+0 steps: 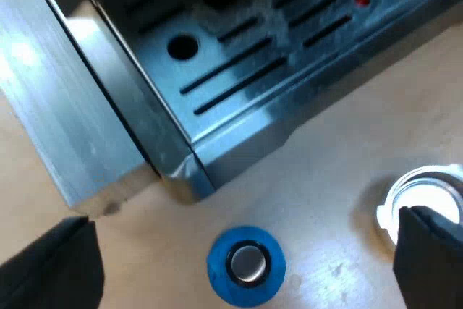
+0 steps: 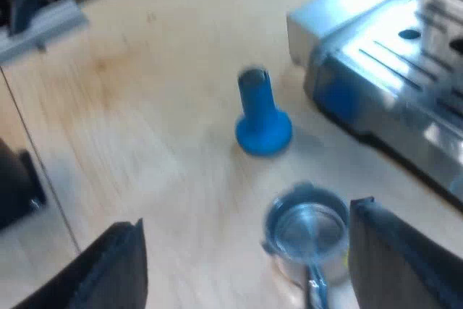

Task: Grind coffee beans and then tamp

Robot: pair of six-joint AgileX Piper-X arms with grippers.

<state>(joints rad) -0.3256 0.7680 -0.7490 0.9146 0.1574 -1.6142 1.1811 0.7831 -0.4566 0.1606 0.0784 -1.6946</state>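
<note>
A blue tamper [image 1: 246, 264] with a silver top stands upright on the wooden table, just off the corner of the espresso machine [image 1: 239, 70]. My left gripper [image 1: 242, 255] hangs open above it, one finger on each side and well apart from it. The metal holder [image 1: 423, 193] lies on the table beside the tamper, partly hidden by one left finger. From the right wrist, the tamper [image 2: 262, 117] stands beyond the holder [image 2: 307, 233], whose basket faces up. My right gripper [image 2: 246, 251] is open above the holder, with nothing between its fingers.
The machine's slotted drip tray [image 2: 405, 56] is close to the tamper and holder. An aluminium rail [image 2: 43, 23] runs along the table's edge, with a dark object [image 2: 14, 186] beyond it. Bare wooden table [image 2: 145, 121] lies around the tamper.
</note>
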